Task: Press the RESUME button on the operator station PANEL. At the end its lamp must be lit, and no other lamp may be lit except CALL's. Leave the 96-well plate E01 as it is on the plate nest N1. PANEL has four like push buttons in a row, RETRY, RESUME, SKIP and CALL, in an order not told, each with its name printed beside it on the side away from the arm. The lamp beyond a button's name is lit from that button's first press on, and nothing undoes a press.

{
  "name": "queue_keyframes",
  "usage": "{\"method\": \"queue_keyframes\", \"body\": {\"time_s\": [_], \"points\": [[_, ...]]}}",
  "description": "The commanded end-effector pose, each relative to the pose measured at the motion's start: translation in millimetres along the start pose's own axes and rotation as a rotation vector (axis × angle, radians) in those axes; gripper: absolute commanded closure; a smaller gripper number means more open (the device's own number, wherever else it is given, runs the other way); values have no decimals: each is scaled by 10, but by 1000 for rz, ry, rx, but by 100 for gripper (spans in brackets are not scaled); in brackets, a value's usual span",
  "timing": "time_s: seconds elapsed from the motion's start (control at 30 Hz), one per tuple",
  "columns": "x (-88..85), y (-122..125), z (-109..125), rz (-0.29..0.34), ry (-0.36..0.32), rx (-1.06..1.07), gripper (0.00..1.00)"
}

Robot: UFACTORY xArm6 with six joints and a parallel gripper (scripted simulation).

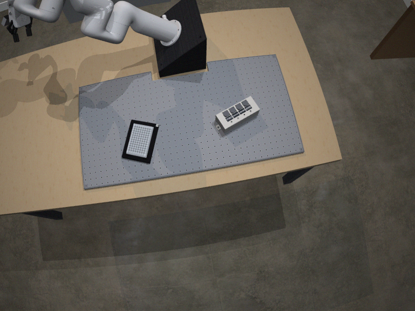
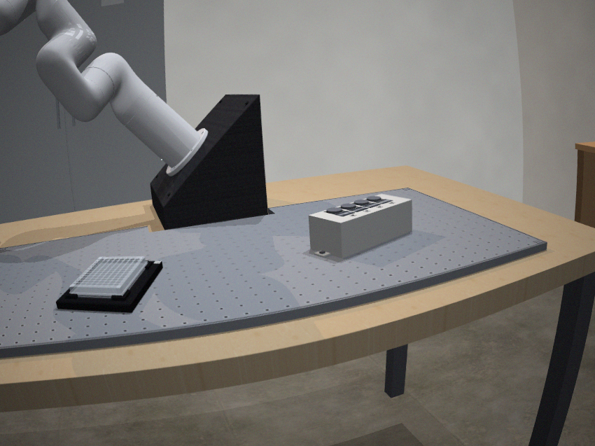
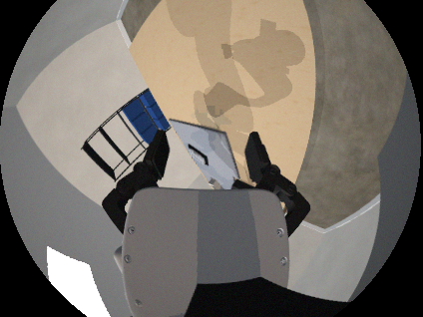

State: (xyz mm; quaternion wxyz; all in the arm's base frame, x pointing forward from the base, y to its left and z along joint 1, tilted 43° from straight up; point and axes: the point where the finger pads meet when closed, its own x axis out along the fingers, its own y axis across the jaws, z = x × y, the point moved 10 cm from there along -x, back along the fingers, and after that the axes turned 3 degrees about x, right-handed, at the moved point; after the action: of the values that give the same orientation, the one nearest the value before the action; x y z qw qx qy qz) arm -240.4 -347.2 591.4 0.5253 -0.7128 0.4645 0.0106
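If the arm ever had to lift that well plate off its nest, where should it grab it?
Probably from straight above, the open gripper closing across the plate's two long side walls: it lies flat, proud of the black nest, its narrow width exposed.

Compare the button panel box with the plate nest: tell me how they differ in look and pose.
The PANEL is a tall light grey box; the plate nest N1 is a low black slab. The PANEL carries four dark buttons on top; N1 carries the clear 96-well plate E01. Both sit on the perforated grey board, apart from each other.
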Motion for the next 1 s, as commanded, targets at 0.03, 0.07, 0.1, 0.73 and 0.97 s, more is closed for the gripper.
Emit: {"method": "queue_keyframes", "body": {"time_s": [0.03,0.07,0.1,0.73,0.97], "points": [[-10,-14,-2,1,2,-3,0],[-10,-14,-2,1,2,-3,0],[-10,-14,-2,1,2,-3,0],[262,-108,15,-1,-68,-14,100],[487,-183,30,-1,-140,-25,100]]}}
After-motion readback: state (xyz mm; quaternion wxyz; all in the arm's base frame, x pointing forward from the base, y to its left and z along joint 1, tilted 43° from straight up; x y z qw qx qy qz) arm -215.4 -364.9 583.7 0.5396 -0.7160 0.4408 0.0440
